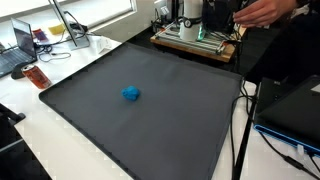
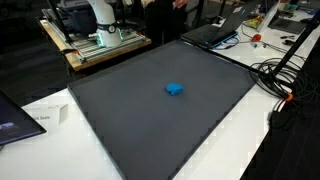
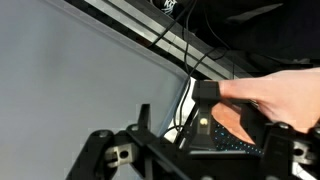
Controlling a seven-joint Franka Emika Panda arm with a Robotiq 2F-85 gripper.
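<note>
In an exterior view a blue block (image 1: 131,93) lies on a big dark mat (image 1: 90,125), near the middle and all by itself. The robot (image 1: 192,12) stands on a board (image 1: 195,42) past the far edge of the mat, well apart from the block. A person's hand (image 1: 262,12) is just beside the robot. I cannot make out the gripper here. In an exterior view from a different spot the block (image 2: 174,89) lies flat on the mat (image 2: 120,130), apart from everything else. The robot (image 2: 95,20) is up at the far corner. A laptop (image 2: 215,32) sits at the far edge of the mat, with cables (image 2: 280,75) near it. In the wrist view the gripper (image 3: 212,122) comes in from the bottom. Its fingers (image 3: 143,115) stand wide apart and hold nothing. Just past them is the hand (image 3: 270,95), with a dark object at the fingertips. Under the hand is something dark that may be a laptop, but the view is too dim to be sure. Cables (image 3: 185,45) run along the edge of a grey top.
</note>
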